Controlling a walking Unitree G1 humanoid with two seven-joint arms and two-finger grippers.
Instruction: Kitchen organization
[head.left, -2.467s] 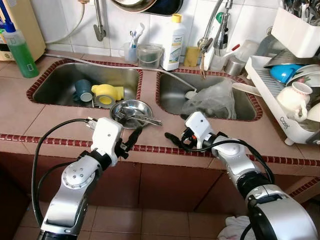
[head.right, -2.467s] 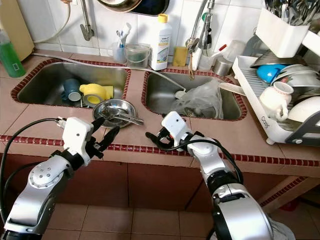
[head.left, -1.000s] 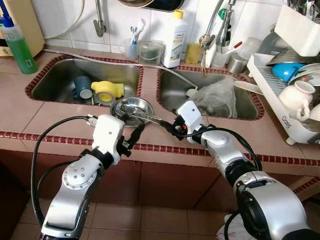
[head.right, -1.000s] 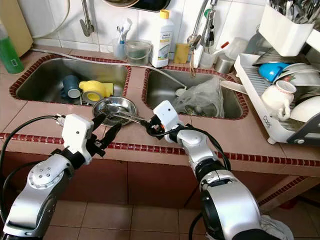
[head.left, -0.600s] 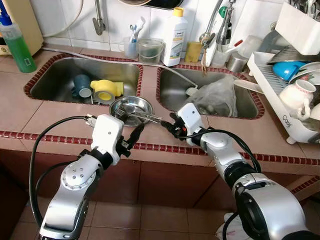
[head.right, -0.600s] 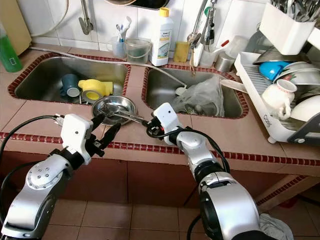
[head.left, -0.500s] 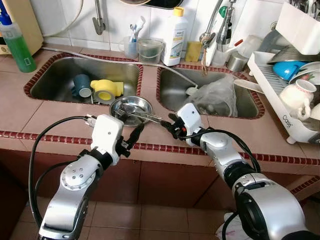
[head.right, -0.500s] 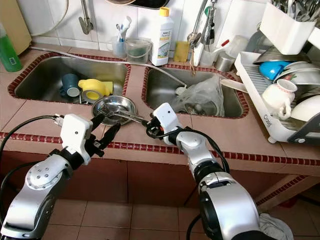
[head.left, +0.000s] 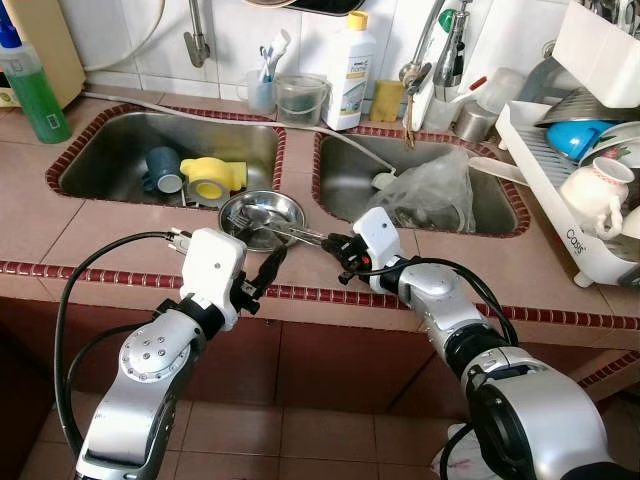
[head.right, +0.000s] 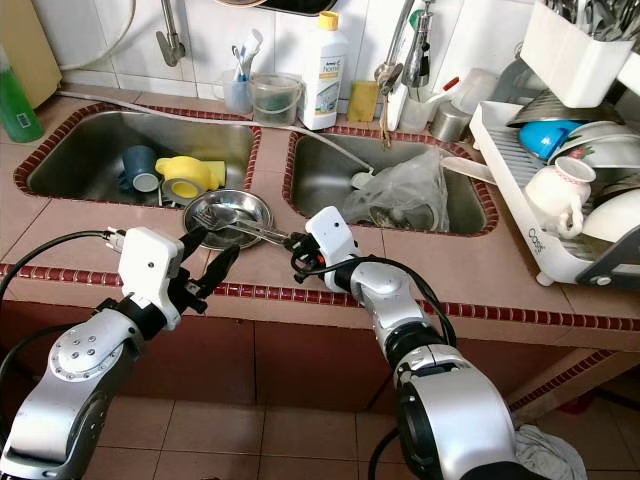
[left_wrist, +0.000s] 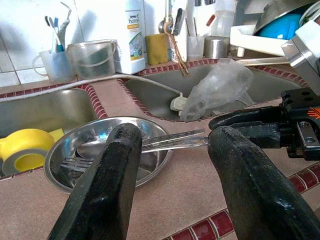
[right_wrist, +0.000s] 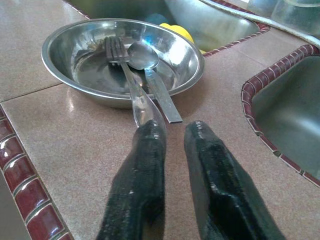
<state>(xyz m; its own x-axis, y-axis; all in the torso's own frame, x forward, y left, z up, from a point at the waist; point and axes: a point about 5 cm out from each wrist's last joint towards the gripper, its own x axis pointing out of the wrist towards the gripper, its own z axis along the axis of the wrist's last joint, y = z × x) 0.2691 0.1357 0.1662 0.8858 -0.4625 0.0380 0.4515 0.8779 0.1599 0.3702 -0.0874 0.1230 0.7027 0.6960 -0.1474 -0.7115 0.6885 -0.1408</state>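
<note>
Now at the cutlery handles
Right gripper (right_wrist: 167, 137) has advanced; narrowly parted fingers meet fork (right_wrist: 131, 90) handle, nothing gripped. Left gripper (left_wrist: 172, 150) wide open, empty.

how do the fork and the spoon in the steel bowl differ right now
The fork has tines; the spoon has a rounded bowl. The fork's handle runs out to the right tool, meeting one finger, while the spoon's flat-ended handle stops short of the tool and lies free. Both are bare steel, heads down in the steel bowl with handles over its rim and above the counter.
</note>
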